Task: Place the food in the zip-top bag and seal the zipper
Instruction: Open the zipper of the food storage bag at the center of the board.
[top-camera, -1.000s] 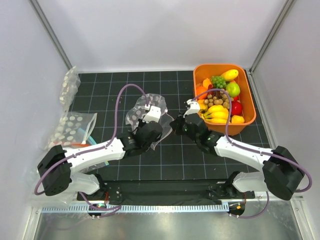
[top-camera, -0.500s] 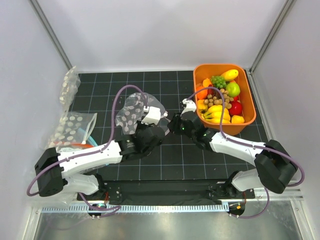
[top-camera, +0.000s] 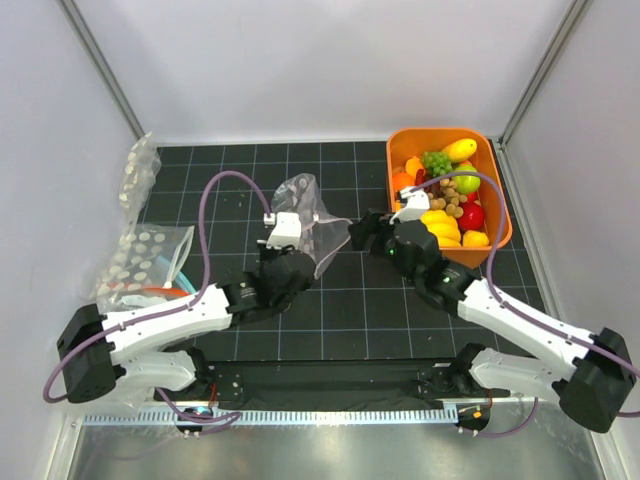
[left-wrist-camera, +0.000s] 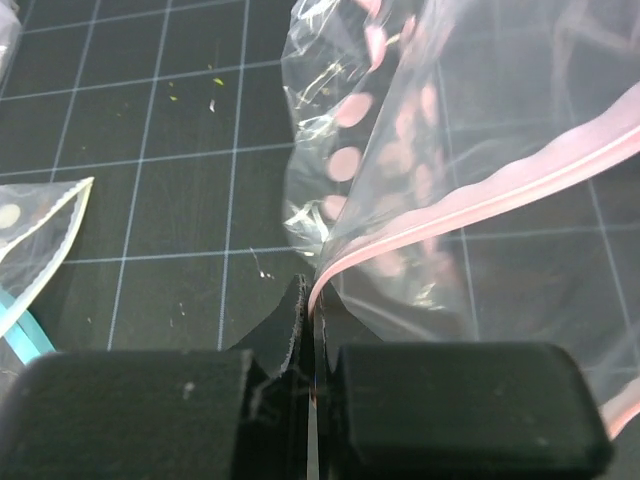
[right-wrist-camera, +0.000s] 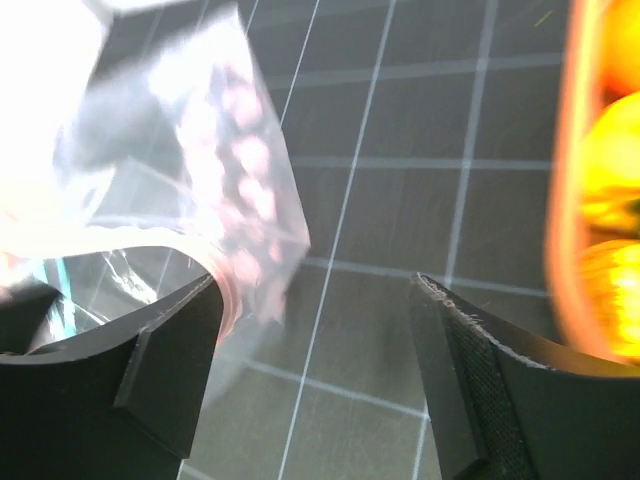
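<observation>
The zip-top bag (top-camera: 308, 212), clear with pale pink dots, stands lifted off the black mat at the centre. My left gripper (left-wrist-camera: 312, 292) is shut on the bag's zipper (left-wrist-camera: 480, 198), a pink strip that runs up and to the right from the jaws. In the top view the left gripper (top-camera: 292, 248) sits under its white camera block. My right gripper (top-camera: 365, 232) is open just right of the bag. Nothing lies between its fingers (right-wrist-camera: 318, 290); the bag (right-wrist-camera: 230, 160) hangs beside its left finger. The food (top-camera: 445, 200) lies piled in the orange tub (top-camera: 400, 140).
Two other clear dotted bags lie at the mat's left edge, one with blue-orange trim (top-camera: 145, 258) and one farther back (top-camera: 135, 175). A corner of one bag (left-wrist-camera: 30, 230) shows in the left wrist view. The tub's orange wall (right-wrist-camera: 560, 180) is close on my right gripper's right side.
My right gripper has opened, let go of the bag and drawn right toward the tub. My left gripper stays shut on the zipper, and the bag now hangs more upright.
</observation>
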